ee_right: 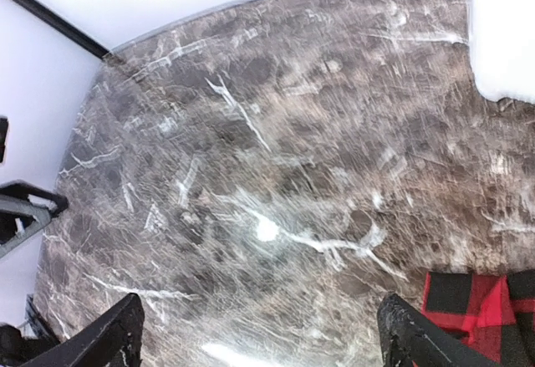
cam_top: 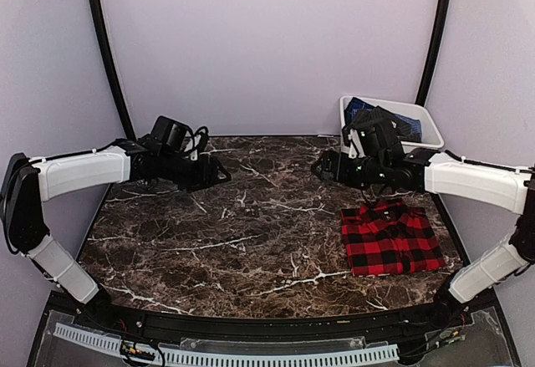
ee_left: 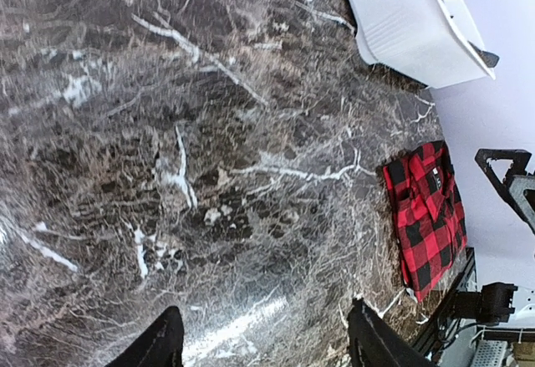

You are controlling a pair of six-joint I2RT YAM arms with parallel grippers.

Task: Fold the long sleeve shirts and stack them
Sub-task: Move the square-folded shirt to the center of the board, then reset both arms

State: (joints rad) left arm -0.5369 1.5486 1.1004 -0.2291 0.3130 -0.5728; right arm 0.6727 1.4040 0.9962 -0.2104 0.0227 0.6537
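Between the right fingers (ee_right: pixel 113 338): only bare bench (cam_top: pixel 251 225). They stand spread wide and hold nothing. Left fingers (ee_left: pixel 163 346) likewise spread, empty, hovering over open marble well off to the other side.

Just below and behind the right fingers, toward the arm's base: flannel shirt (cam_top: pixel 390 237), red-and-black check, folded to a neat rectangle and lying flat on the bench. It looks done.

Beyond the right fingers, at the far corner: white tub (ee_left: pixel 410 24) with blue cloth (cam_top: pixel 407 121) bunched inside. Probably the next shirt; collar or sleeves cannot be made out.

Step in hand, as judged: fetch that cloth.
- The right arm is nearer, so it should do the reaching.
- Go over the tub's rim from above, not through its wall.
- Pinch one high fold and lift until the whole cloth clears the rim.
- Carry it to the bare marble between the two sets of fingers, where both arms can reach to spread it.

In the way:
- Tub wall may catch a dangling sleeve.
- Folded flannel sits just off the return path; trailing cloth could drag it open.
- The two arms are near each other mid-bench.
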